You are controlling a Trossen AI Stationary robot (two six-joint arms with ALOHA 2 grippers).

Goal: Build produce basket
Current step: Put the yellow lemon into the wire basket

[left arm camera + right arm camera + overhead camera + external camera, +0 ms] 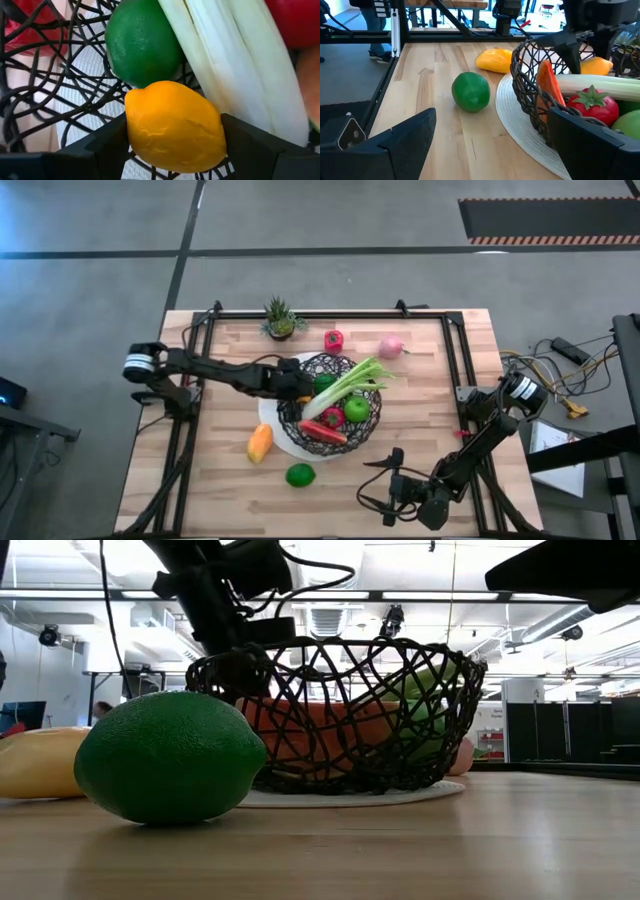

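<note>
lemon (174,127): clenched in my left fingers (100,145), over basket (300,420) rim
right fingers (410,135): released, counter (200,490) front
basket contents: partly hidden by mesh

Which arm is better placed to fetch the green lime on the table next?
Right. The right gripper is open, near the lime, which lies ahead of it. The left gripper is shut on a lemon at the basket.
</note>
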